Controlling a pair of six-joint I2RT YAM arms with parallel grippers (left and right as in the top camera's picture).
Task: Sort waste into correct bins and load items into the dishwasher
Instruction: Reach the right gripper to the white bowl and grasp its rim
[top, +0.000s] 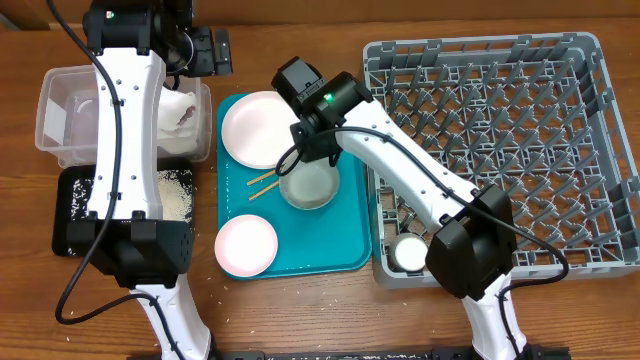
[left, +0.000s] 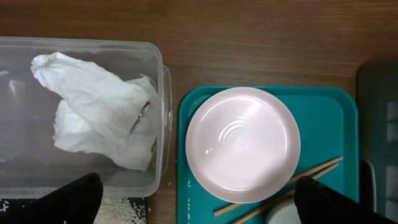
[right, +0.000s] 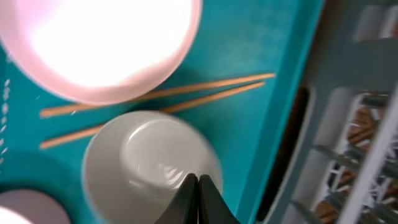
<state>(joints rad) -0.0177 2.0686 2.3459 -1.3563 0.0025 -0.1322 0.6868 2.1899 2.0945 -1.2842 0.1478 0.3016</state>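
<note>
Nearest: small plate (top: 246, 245) on tray (top: 345, 255); cup (top: 408, 253) already set in rack (top: 600, 150). Mid-tray: bowl (right: 143, 162), with right pincer (right: 198, 182) closed together in the air above it; the rim is not pinched. Bowl judged light, stiff, glossy, likely slippery and breakable; best taken at the rim, wall between jaws. Chopsticks (right: 155, 94) lie just beside. Far: napkin (left: 93, 106) in tub (left: 158, 74); left pincer (left: 198, 202) held wide apart, nothing in it.

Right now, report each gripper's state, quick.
Left gripper: open, holding nothing.
Right gripper: shut, tips in the air above the bowl; it does not pinch the rim.
</note>
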